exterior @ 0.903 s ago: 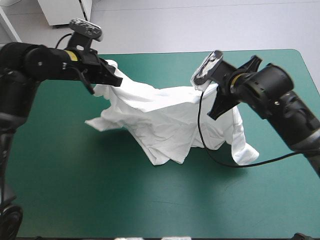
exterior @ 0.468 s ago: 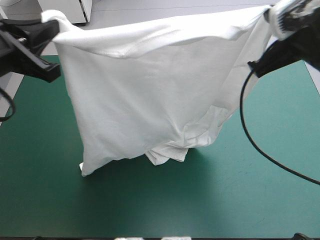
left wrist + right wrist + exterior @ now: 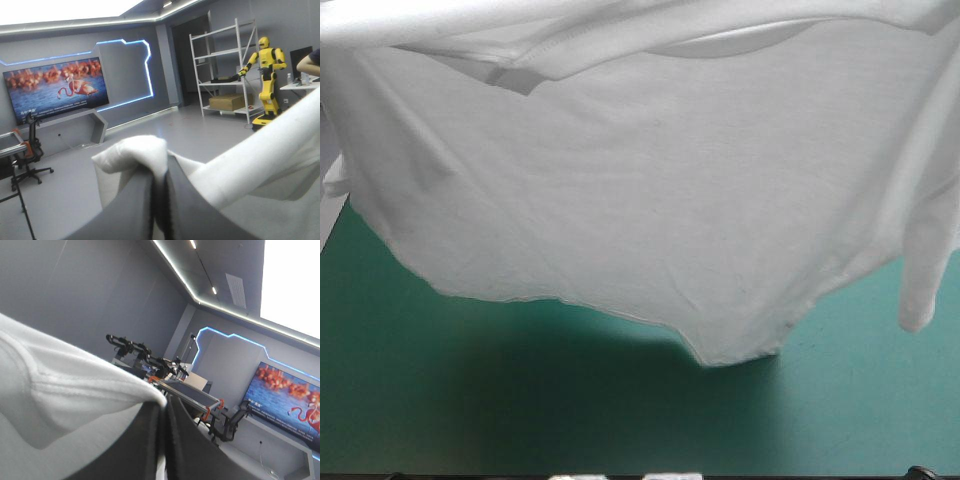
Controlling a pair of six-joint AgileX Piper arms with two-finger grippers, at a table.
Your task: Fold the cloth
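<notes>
The teal-green table [image 3: 520, 420] showed only in the lower part of the high view. The white T-shirt [image 3: 650, 200] hung spread wide above it, apparently clear of the top, hiding both arms and cut off at its upper corners. In the left wrist view, the left hand [image 3: 160, 172] was clamped on a bunched fold. In the right wrist view, the right hand [image 3: 162, 407] pinched a fold. Light and limp, the fabric would likely sag, so corners or hems seemed the best places to hold it.
</notes>
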